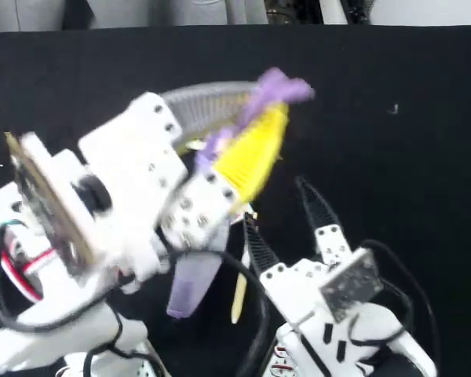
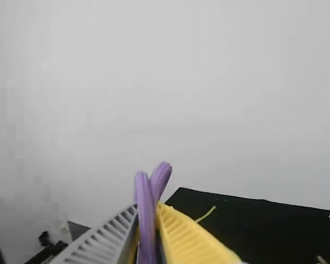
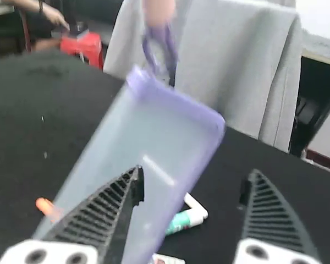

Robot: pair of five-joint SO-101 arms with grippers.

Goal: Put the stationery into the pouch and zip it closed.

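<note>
Pouch (image 3: 154,143), translucent purple, hangs above the black table (image 1: 392,157), gripped by its purple tab in the left gripper (image 2: 148,206), whose grey and yellow fingers are clamped together on it. The right gripper (image 1: 275,203) sits just beside the pouch, black fingers wide apart and holding nothing. A white-and-teal marker (image 3: 182,220) and an orange item (image 3: 44,206) lie under the pouch, so loading looks unstarted. Next, the right gripper likely must grasp the pouch; whether the pouch's mouth is open I cannot tell.
</note>
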